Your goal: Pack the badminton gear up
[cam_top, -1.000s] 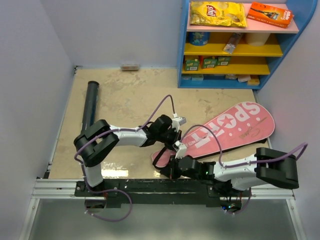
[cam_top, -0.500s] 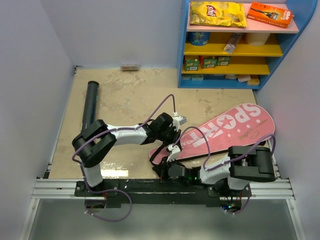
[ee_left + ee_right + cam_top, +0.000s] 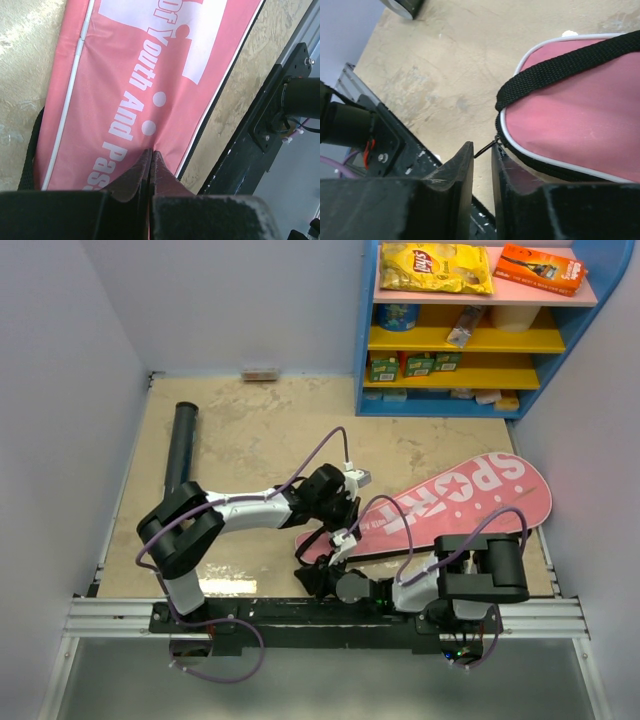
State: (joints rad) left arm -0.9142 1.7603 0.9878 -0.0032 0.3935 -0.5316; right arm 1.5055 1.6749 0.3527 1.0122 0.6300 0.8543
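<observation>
Top view: the pink bag point(image 3: 460, 495) lies slantwise on the bench point(image 3: 250, 430), fat end far-right and narrow end near, by my bases. The black tube point(image 3: 181, 445) is well apart on the left. My left pincer point(image 3: 338, 502) sits on the bag's narrow part, and my right pincer point(image 3: 318, 580) is at its near tip.

Left wrist: the fingers are closed right up, pinching a fold of the pink fabric. That's my anchor, so I'd hold firm there and not let the cloth creep.

Right wrist: the fingers are a sliver apart with the zip pull point(image 3: 486, 147) poking into the gap, just below the black strap point(image 3: 560, 70). I can't tell if it's truly clamped. I'd make sure of that grip first, then drag along the zip line, low and steady, so the tab doesn't slip out.
</observation>
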